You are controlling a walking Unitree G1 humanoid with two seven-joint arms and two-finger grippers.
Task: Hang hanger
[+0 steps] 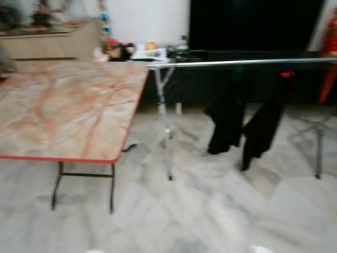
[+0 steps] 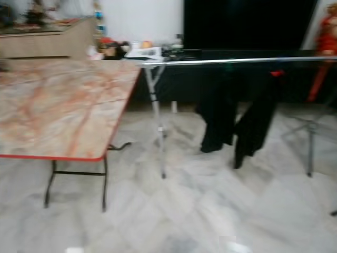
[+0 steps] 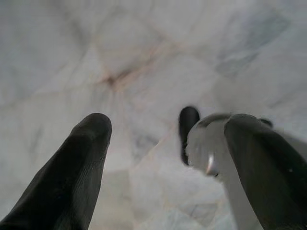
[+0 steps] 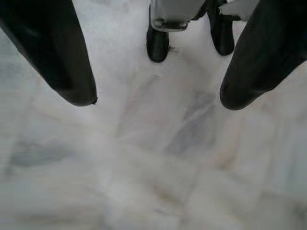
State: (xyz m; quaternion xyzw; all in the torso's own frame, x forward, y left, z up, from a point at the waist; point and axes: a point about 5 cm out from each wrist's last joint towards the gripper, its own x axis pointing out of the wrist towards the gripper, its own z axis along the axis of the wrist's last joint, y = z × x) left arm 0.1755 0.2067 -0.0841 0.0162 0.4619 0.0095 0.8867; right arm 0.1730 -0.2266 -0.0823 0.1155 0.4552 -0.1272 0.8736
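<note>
- Left gripper (image 3: 163,163): my fingers spread apart, nothing between them; arm hangs over the marble floor (image 3: 144,57), moving, with nothing within reach.
- Right gripper (image 4: 156,100): fingers likewise apart and empty; pointed at the floor.
- Folding table (image 1: 63,105): on my left.
- Clothes rail (image 1: 242,62): ahead, well apart from both grippers; two dark garments (image 1: 247,118) hang there, one on a red hanger (image 1: 287,75).
</note>
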